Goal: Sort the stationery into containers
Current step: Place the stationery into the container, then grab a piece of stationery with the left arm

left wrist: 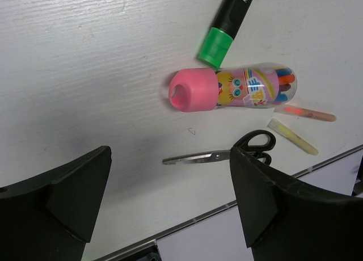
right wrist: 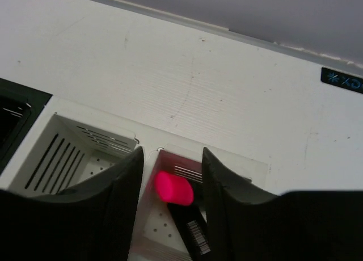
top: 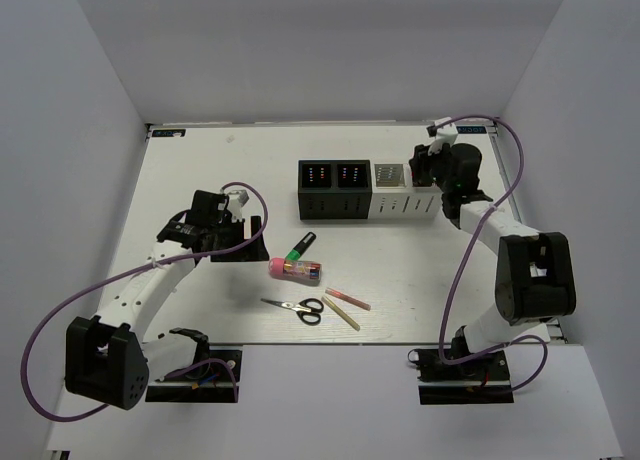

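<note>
Far edge of table (top: pixel 200 180), row of bins (top: pixel 367 190): right gripper (right wrist: pixel 172 156) over the right-end white bin (top: pixel 420 208), jaws parted with slack round the pink-capped marker (right wrist: pixel 173 188) down in it, so reads as let go. Likely next, pink tube (left wrist: pixel 238 88) mid-table toward the near edge: nearer the left gripper (left wrist: pixel 170 153) (spread wide, empty), just ahead-right of it. Long axis roughly along the near edge, capped end toward the left edge.
</note>
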You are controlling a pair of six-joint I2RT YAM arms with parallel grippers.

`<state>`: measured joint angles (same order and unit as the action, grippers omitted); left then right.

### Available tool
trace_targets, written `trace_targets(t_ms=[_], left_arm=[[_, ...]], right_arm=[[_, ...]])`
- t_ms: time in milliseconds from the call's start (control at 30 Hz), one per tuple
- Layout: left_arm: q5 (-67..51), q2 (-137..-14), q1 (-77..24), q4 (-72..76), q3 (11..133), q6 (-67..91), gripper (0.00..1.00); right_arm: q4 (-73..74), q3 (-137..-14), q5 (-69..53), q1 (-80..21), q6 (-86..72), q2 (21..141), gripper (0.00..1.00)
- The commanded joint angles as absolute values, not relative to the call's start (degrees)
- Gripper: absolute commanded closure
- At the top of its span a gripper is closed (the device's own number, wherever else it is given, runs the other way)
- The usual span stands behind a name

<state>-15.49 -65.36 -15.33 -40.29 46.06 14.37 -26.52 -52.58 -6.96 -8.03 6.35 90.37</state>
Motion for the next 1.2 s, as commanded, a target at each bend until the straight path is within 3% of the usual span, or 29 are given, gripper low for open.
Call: trace_targets(t_ms=[0, 67, 100, 133, 167, 200, 233, 267, 300, 367, 400, 467, 500, 533, 567, 600, 633, 700, 767, 833, 900, 933, 967, 1000, 1033, 1067, 1100, 1133, 1167], left_arm=[[-16.5, -65.2, -15.4, -40.0, 47.8, 13.7, 0.06], [-17.3, -65.3, -15.4, -39.8, 47.6, 13.6, 0.12], [-17.1, -65.3, -15.4, -39.5, 47.5, 13.5, 0.26], [-18.4, -65.4, -15.5, -39.1, 47.5, 13.4, 0.37], [-19.6, -65.5, -15.4, -39.2, 47.4, 13.4, 0.5], [-20.1, -65.6, -15.5, -39.0, 47.5, 13.4, 0.79], [-20.6, -65.9, -15.3, -38.9, 47.7, 13.3, 0.9], [-21.3, -66.1, -15.5, -38.9, 47.7, 13.1, 1.0], [-23.3, -66.4, -15.5, -38.8, 47.9, 12.9, 1.0], [-26.0, -66.7, -15.6, -37.9, 47.8, 12.7, 1.0], [-27.3, -66.9, -16.3, -37.3, 48.1, 12.0, 1.0], [-28.2, -67.7, -18.3, -37.4, 48.9, 11.1, 1.0], [-28.0, -68.1, -19.0, -37.8, 49.8, 10.6, 0.93], [-27.3, -69.0, -19.7, -38.1, 51.2, 9.9, 0.61], [-26.7, -70.1, -22.0, -40.0, 52.0, 9.0, 0.42], [-24.1, -71.3, -23.2, -40.7, 53.6, 8.3, 0.32], [-22.6, -71.8, -24.3, -41.2, 55.2, 5.4, 0.18], [-13.0, -73.6, -30.7, -43.5, 57.4, 0.7, 0.11], [-7.2, -75.6, -37.2, -44.2, 59.7, -2.1, 0.05], [1.9, -76.9, -40.5, -44.6, 61.9, -4.5, 0.03], [6.1, -80.1, -41.7, -45.4, 63.5, -3.6, 0.04], [6.1, -80.7, -41.5, -46.1, 66.0, -2.2, 0.32], [6.2, -82.9, -40.8, -47.4, 66.7, -1.8, 0.6], [6.8, -83.3, -40.2, -47.7, 67.5, -0.4, 0.83], [8.2, -83.9, -39.7, -48.1, 68.7, 3.0, 1.0], [8.4, -84.1, -39.4, -47.7, 68.6, 4.6, 1.0], [9.3, -84.2, -38.0, -47.4, 68.7, 6.1, 0.98], [9.8, -84.1, -37.5, -47.4, 68.9, 8.0, 0.82], [10.0, -84.0, -36.2, -47.4, 68.9, 8.8, 0.59]], right_arm=[[-27.2, -53.2, -9.1, -7.2, 5.5, 87.4, 0.53], [-26.7, -53.3, -8.3, -6.9, 4.8, 85.9, 0.73], [-24.5, -53.6, -7.7, -6.9, 4.8, 84.8, 0.94], [-23.4, -54.6, -7.3, -6.9, 5.2, 83.8, 1.0], [-21.8, -55.0, -7.2, -6.9, 5.7, 83.2, 1.0], [-14.4, -55.7, -7.7, -6.9, 5.7, 81.8, 1.0], [-11.3, -57.8, -9.1, -7.0, 5.5, 81.3, 0.99], [-7.6, -60.5, -12.4, -6.9, 5.4, 80.2, 0.85], [4.3, -61.7, -14.7, -6.8, 6.7, 80.0, 0.6], [12.5, -67.4, -28.4, -6.6, 12.2, 80.1, 0.5], [24.7, -69.8, -32.0, -6.5, 14.0, 80.4, 0.61], [35.4, -72.2, -45.2, -6.6, 19.9, 81.0, 0.82], [42.0, -72.4, -47.3, -7.0, 22.0, 81.1, 0.86], [45.1, -72.5, -52.7, -6.9, 24.4, 81.0, 0.84], [49.6, -72.2, -56.5, -7.0, 28.2, 81.1, 0.74], [52.1, -70.2, -58.5, -7.1, 30.8, 80.3, 0.63], [53.7, -69.2, -59.4, -7.1, 35.2, 79.9, 0.4], [55.0, -65.4, -59.0, -7.2, 38.6, 77.8, 0.18], [54.8, -63.5, -56.7, -7.1, 40.1, 76.8, 0.14], [54.3, -61.9, -55.8, -7.2, 40.5, 75.2, 0.16], [53.2, -60.3, -54.3, -7.3, 38.9, 74.4, 0.35], [52.7, -60.0, -53.9, -7.3, 38.3, 74.4, 0.76], [52.0, -59.9, -53.5, -7.5, 37.7, 74.6, 0.93], [50.8, -59.3, -53.2, -7.6, 36.6, 74.7, 1.0], [50.4, -59.5, -52.0, -8.6, 36.5, 75.1, 1.0], [50.3, -59.6, -50.6, -9.0, 36.6, 75.3, 0.97], [49.8, -60.2, -49.8, -9.7, 37.8, 75.8, 0.78], [49.4, -60.4, -49.1, -10.8, 39.0, 75.8, 0.71], [49.0, -60.7, -46.5, -11.2, 39.5, 76.0, 0.64]])
